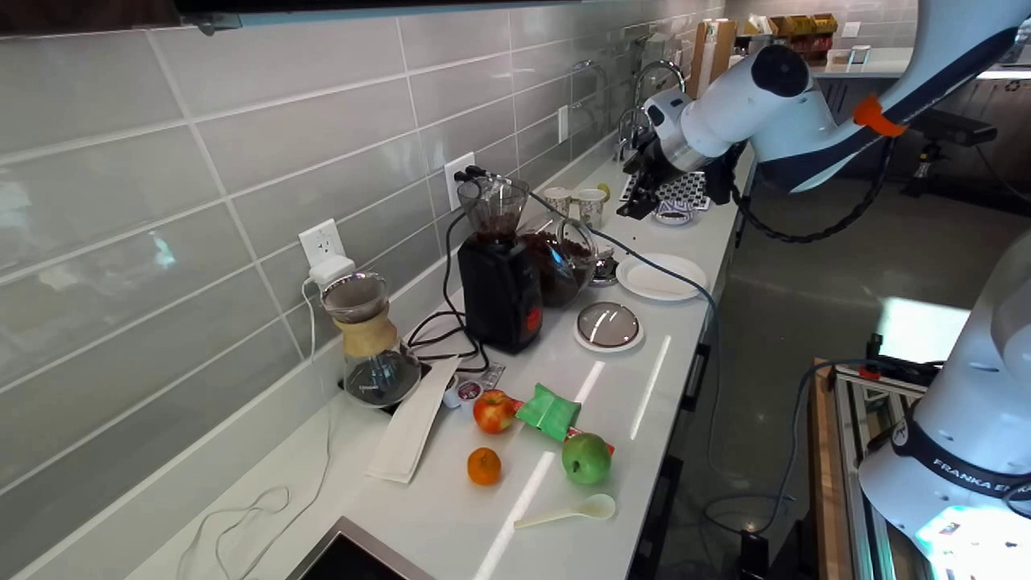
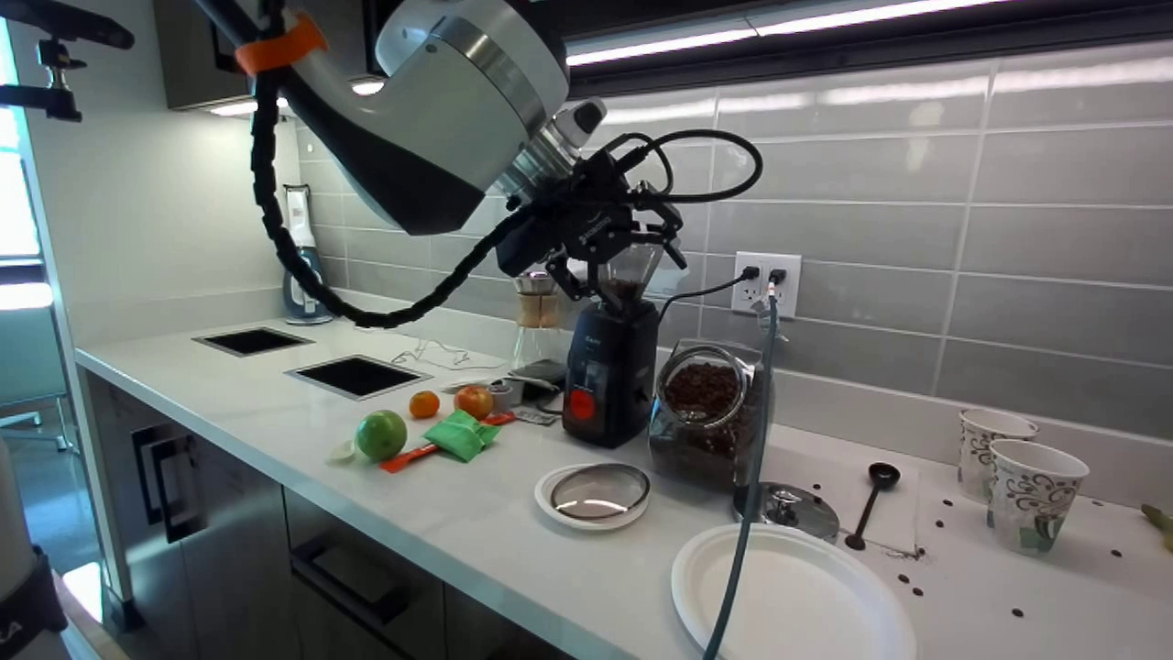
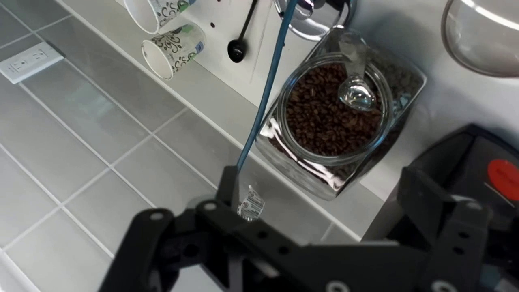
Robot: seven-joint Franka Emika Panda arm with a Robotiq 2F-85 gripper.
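Observation:
My gripper [image 3: 326, 194] is open and empty, with its two black fingers wide apart in the wrist view. It is held in the air above the counter in both exterior views [image 1: 640, 189] [image 2: 632, 275]. Ahead of it in the wrist view is a tilted glass jar [image 3: 302, 174] with dark coffee beans [image 3: 320, 117]. A clear scoop-like piece [image 3: 357, 91] shows over the jar's mouth. A black grinder [image 3: 454, 162] with a red button is at the right of the wrist view; it stands beside the jar in an exterior view [image 2: 609, 376]. I see no contact with either.
A blue cable [image 3: 267, 89] hangs across the scene near the jar. Paper cups [image 2: 1035, 500], a black spoon [image 2: 871, 504], a white plate [image 2: 797, 596] and a sieve [image 2: 600, 492] lie around. Fruit, including a green apple [image 1: 586, 459], and a glass carafe [image 1: 378, 374] are further along the counter.

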